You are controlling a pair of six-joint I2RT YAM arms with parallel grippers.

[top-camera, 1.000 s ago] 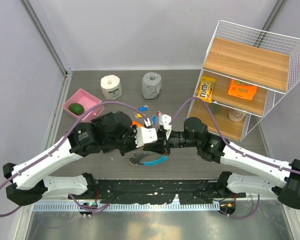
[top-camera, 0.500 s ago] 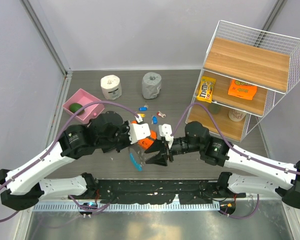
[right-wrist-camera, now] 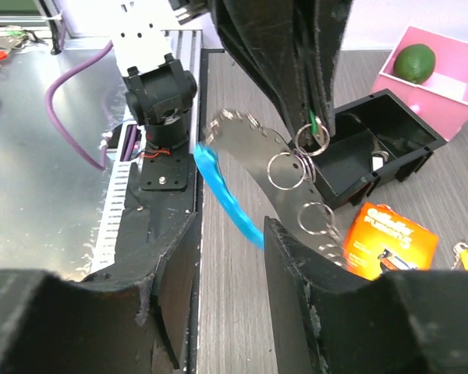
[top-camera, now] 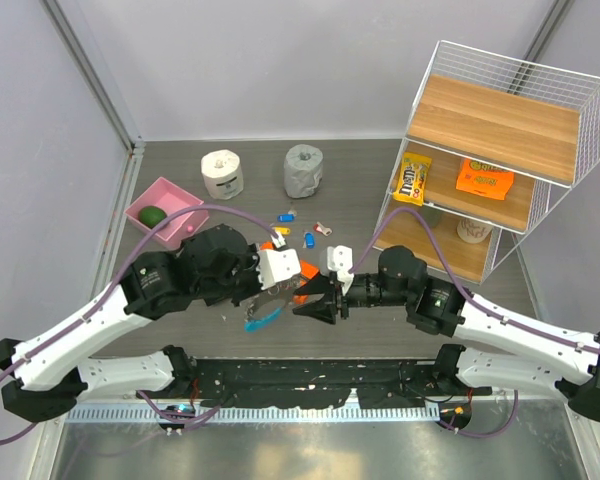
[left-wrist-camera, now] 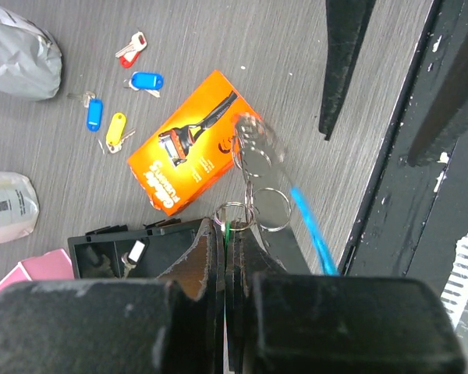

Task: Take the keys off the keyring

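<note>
Blur smears keys (left-wrist-camera: 259, 165) dangling from left gripper (left-wrist-camera: 228, 231).

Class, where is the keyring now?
Top view, centre: the keyring hangs with the keys from the shut left hand, just left of the open right hand.

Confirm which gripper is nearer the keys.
Left. The left gripper is shut on the keys at their top ring and they hang from it; the right gripper stands open just beside them.

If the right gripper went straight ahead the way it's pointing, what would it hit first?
Probably the blue keyring hanging with the keys from the left gripper, though depth is unclear.
</note>
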